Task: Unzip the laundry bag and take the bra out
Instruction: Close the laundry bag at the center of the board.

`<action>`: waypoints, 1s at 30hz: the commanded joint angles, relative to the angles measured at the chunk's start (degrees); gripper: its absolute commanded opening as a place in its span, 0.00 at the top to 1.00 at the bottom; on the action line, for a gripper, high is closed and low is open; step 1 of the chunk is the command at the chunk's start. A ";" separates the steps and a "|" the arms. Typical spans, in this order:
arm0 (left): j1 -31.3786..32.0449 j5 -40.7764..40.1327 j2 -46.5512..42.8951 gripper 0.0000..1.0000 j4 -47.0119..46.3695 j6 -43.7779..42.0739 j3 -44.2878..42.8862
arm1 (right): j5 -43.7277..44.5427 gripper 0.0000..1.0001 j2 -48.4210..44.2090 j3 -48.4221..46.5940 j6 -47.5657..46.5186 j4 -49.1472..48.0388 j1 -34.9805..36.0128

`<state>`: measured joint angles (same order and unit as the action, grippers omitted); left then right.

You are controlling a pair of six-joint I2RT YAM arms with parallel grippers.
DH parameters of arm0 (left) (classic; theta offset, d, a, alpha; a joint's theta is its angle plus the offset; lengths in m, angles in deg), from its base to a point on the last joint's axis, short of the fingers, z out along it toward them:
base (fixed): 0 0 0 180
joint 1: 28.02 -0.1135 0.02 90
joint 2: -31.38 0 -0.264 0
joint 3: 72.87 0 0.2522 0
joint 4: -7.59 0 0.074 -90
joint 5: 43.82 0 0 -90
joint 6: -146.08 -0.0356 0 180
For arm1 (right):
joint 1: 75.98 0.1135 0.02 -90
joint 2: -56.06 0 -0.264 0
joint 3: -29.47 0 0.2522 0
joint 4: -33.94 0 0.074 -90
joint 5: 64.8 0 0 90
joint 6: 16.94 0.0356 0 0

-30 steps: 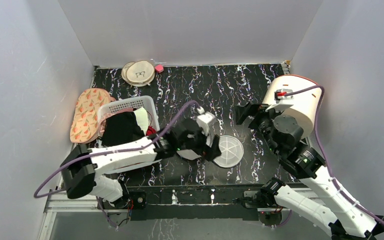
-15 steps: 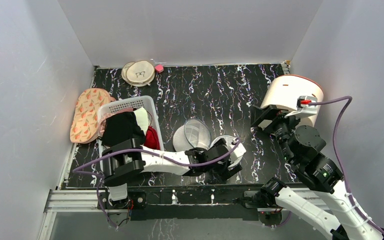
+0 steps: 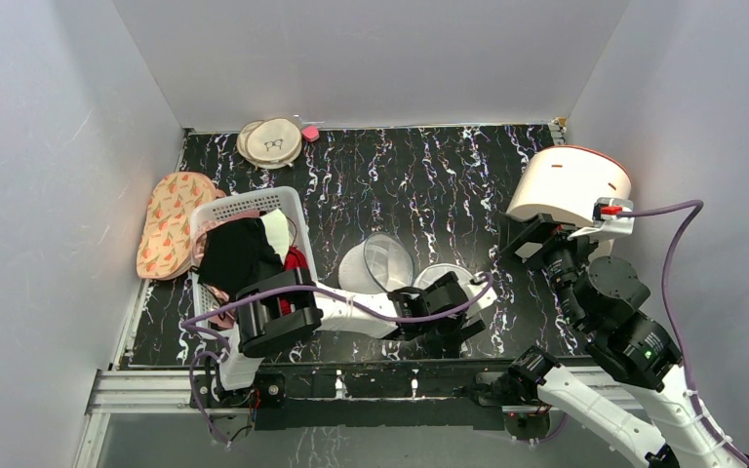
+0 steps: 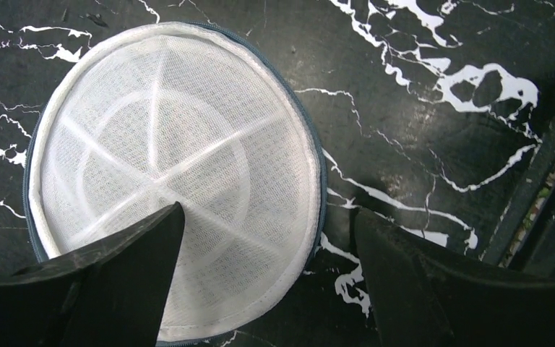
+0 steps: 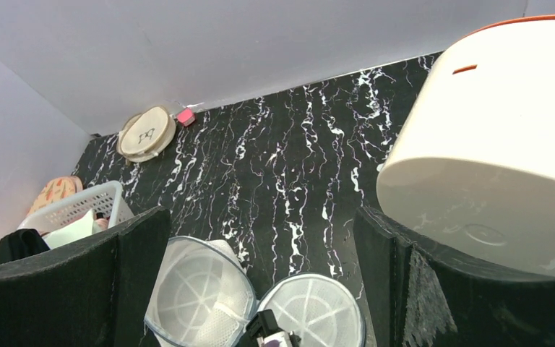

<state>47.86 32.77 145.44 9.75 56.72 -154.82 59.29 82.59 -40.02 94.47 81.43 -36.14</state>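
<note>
Right of the white basket (image 3: 216,208), the laundry bag (image 3: 382,261) lies open in two halves. It looks like light, springy mesh, and we would pinch it at its stiffer zipper rim. Our left gripper (image 4: 267,213) hangs wide over the farther half; our right gripper (image 5: 261,213), farther right, gapes empty.

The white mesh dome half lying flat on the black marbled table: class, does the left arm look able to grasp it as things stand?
Probably yes. The left gripper hangs right above the white mesh dome half, jaws open astride its dark zipper rim, with nothing in between.
</note>
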 commanded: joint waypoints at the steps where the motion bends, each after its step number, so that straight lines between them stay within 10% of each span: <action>1: 0.32 -2.67 2.32 0.20 5.42 0.38 -4.02 | 1.02 0.02 -1.51 -1.27 0.81 0.02 -0.11; 9: 1.72 -8.55 4.49 0.36 9.88 -2.74 -7.73 | 0.94 0.02 -1.29 -1.07 0.87 0.19 -0.11; 30: 4.31 -12.20 6.98 0.14 6.60 -8.99 -11.81 | 0.69 0.02 -3.39 -5.36 1.96 3.73 -0.17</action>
<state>52.42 21.67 149.68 15.70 47.54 -164.61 59.55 80.23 -42.88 95.78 84.82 -36.14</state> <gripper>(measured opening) 0.858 0.980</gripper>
